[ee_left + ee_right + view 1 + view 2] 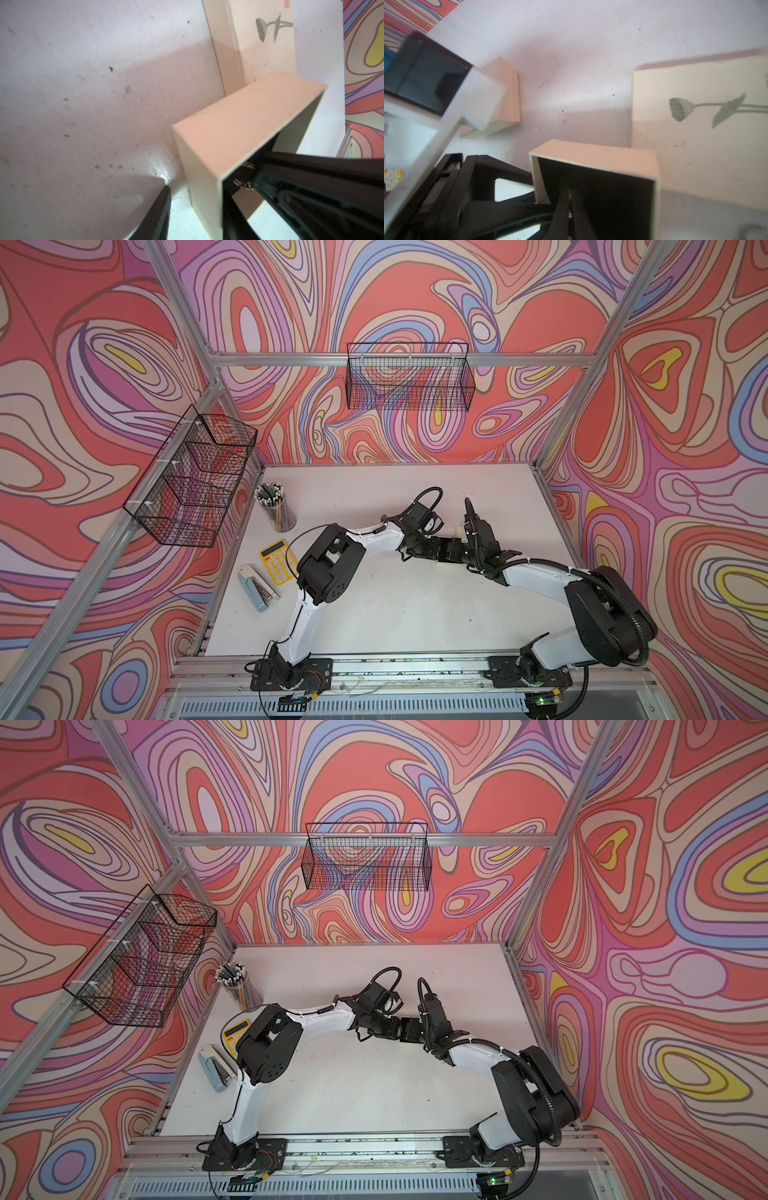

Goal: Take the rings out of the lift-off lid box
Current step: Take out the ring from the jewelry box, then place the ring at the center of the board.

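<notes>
In both top views the arms [370,537] nearly hide the cream box [228,128]. Wrist views show left fingers [162,207] grasping its wall and right fingers [562,207] clenched inside; gold specks [569,195] there are small metal rings.

Calculator [276,563] between cup [281,511] and stapler [258,588]

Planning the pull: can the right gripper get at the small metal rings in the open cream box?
Likely yes: the lidless cream box gapes toward the right gripper, whose shut tips are inside, apparently pinching gold-glinting rings; left gripper holds a wall.
</notes>
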Controlling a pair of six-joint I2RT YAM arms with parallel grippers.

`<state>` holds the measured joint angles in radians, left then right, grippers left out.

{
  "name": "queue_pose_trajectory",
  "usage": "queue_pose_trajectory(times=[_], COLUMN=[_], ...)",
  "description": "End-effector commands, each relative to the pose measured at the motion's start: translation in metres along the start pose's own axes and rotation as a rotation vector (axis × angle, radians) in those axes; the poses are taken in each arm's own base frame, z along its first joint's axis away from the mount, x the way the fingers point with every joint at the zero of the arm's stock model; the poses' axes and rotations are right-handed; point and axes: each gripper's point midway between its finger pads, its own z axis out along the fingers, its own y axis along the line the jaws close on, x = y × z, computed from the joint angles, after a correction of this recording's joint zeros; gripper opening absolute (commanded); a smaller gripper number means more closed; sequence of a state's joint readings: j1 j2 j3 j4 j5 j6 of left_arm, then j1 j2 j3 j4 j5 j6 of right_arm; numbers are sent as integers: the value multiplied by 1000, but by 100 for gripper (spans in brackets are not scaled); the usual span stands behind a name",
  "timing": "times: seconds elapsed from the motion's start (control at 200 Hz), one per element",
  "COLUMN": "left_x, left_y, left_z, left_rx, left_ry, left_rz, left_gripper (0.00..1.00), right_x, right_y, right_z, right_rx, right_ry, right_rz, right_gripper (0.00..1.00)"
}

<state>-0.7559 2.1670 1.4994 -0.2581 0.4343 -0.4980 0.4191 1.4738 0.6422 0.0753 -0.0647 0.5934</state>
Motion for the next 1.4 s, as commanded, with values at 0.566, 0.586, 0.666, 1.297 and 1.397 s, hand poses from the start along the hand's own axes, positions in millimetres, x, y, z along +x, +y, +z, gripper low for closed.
queue_pose_trajectory(times=[0.566,0.586,0.666,1.297,1.397], left_x=[32,32,28,33,30], left_y=[53,53,47,48,41], left_z=[20,19,14,-27,-38], left_rx=[-177,-174,-160,-231,-223], left_ry=[106,103,83,67,46], left_rz=[-79,-79,-76,0,15], left_gripper=[37,37,37,40,42], right_x=[-14,-15,-19,-42,-32], right_y=[5,4,4,-109,-136], right_z=[-17,-18,-21,-56,-59], right_rx=[-65,-67,-67,329,435], right_ry=[-23,-24,-30,-16,11], right_rz=[39,40,45,177,215], right_gripper=[0,0,0,0,0])
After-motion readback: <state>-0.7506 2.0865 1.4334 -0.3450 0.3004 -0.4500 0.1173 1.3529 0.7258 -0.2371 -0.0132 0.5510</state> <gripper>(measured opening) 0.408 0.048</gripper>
